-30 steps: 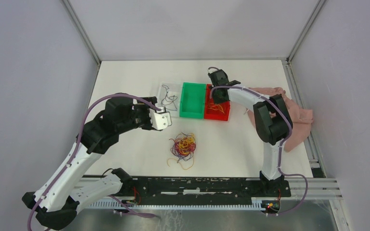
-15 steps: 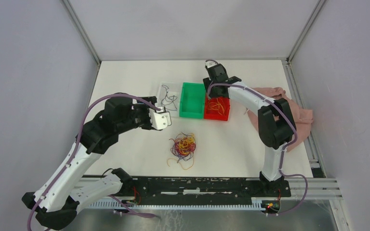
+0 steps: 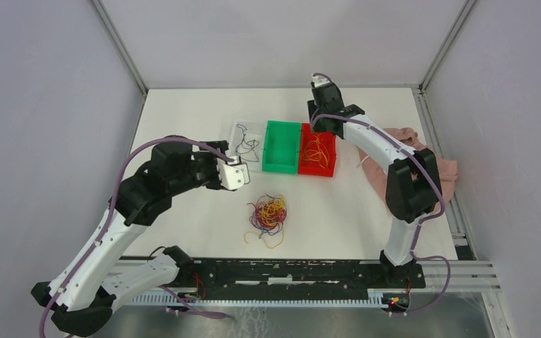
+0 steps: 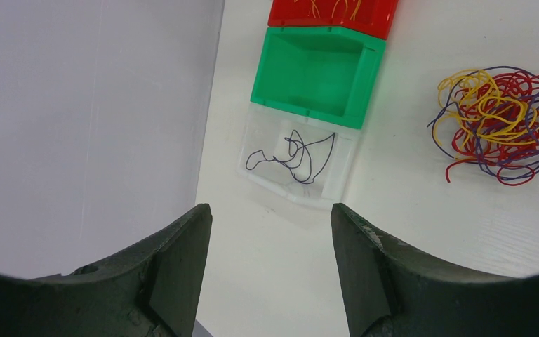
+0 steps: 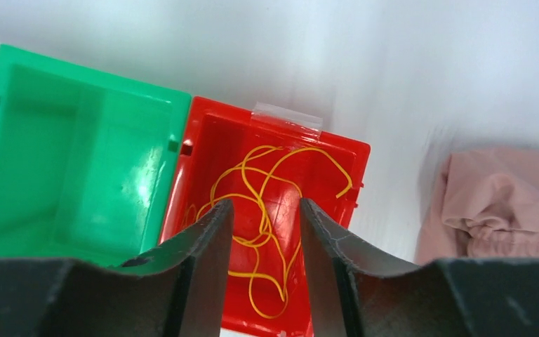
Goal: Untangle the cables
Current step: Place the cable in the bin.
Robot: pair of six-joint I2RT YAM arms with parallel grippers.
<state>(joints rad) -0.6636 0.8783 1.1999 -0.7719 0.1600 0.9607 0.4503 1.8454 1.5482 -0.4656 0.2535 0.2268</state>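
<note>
A tangled clump of yellow, red and dark purple cables (image 3: pixel 269 213) lies on the white table in front of the bins, and it also shows in the left wrist view (image 4: pixel 505 126). Loose yellow cables (image 5: pixel 267 210) lie in the red bin (image 3: pixel 330 167). One dark cable (image 4: pixel 298 154) rests in the clear bin (image 3: pixel 239 134). My right gripper (image 5: pixel 265 205) hangs open above the red bin with nothing between its fingers. My left gripper (image 4: pixel 270 214) stands open and empty, left of the clump (image 3: pixel 245 171) and short of the clear bin.
A green bin (image 3: pixel 280 163) stands empty between the clear and red bins. A pink cloth (image 3: pixel 423 169) lies bunched at the right edge, next to the right arm. Grey walls close in the table on three sides.
My right gripper was shut low in the red bin; it has opened and risen toward the back wall, with yellow cables left in the bin. The left arm has not moved.
</note>
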